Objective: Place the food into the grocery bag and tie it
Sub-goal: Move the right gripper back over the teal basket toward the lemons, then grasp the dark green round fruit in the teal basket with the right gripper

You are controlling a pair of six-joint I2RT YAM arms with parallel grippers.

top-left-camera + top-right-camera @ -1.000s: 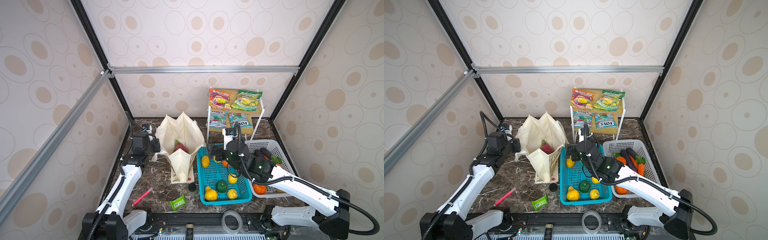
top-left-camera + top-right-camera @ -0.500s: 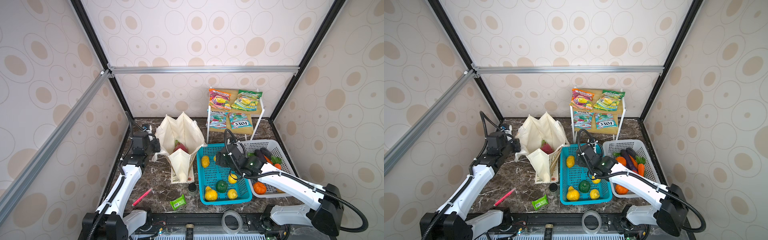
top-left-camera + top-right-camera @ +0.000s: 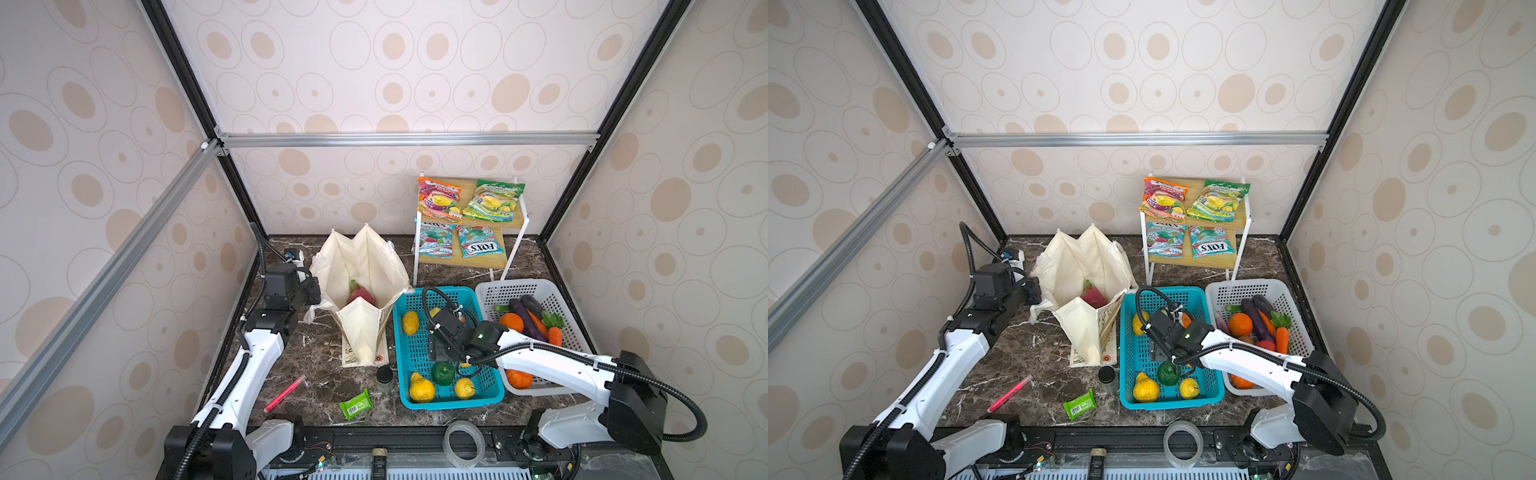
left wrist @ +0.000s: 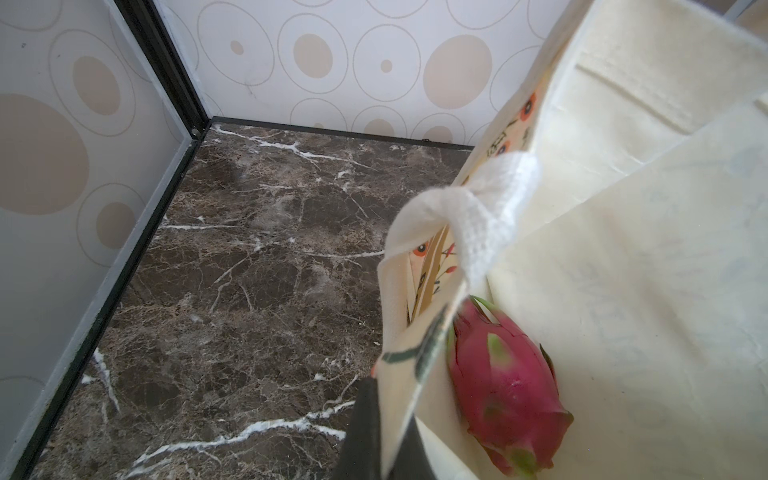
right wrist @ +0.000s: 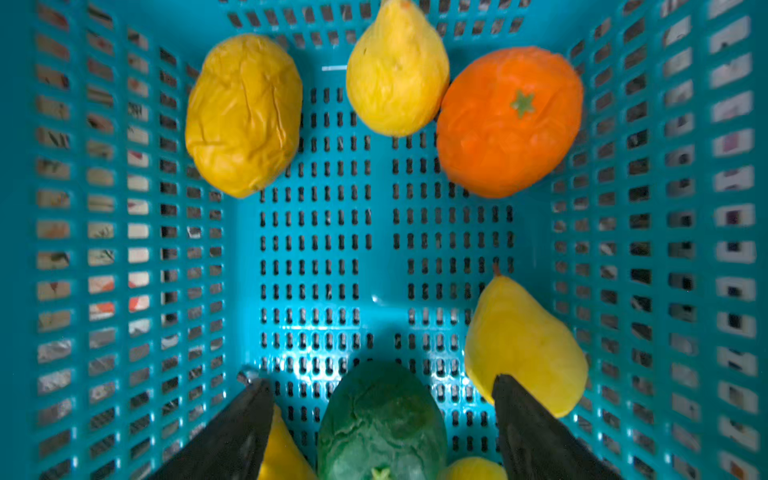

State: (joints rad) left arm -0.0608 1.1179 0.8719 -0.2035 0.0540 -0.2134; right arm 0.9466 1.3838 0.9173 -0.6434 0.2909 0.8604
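Observation:
The cream grocery bag [image 3: 365,266] [image 3: 1084,266] stands open at the left, with a pink dragon fruit [image 3: 360,296] [image 4: 503,386] inside. My left gripper [image 3: 311,291] [image 4: 388,440] is shut on the bag's left rim, cloth pinched between its fingers. My right gripper [image 3: 440,353] [image 5: 379,382] hangs open low in the blue basket [image 3: 453,403], its fingers either side of the dark green ball [image 3: 443,372] [image 5: 382,424] without touching it. Yellow fruits [image 5: 245,116] and an orange one [image 5: 509,120] lie around. Snack packets [image 3: 439,198] rest on the shelf.
A white basket [image 3: 490,291] of toy vegetables stands right of the blue one. A wooden shelf [image 3: 465,259] stands at the back. On the marble lie a pink pen [image 3: 285,393], a green wrapper [image 3: 354,404] and a dark jar [image 3: 384,376]. A tape roll [image 3: 463,438] sits at the front edge.
My right gripper has come forward from the basket's back and dropped lower, over the green ball. The left arm and the bag have not moved.

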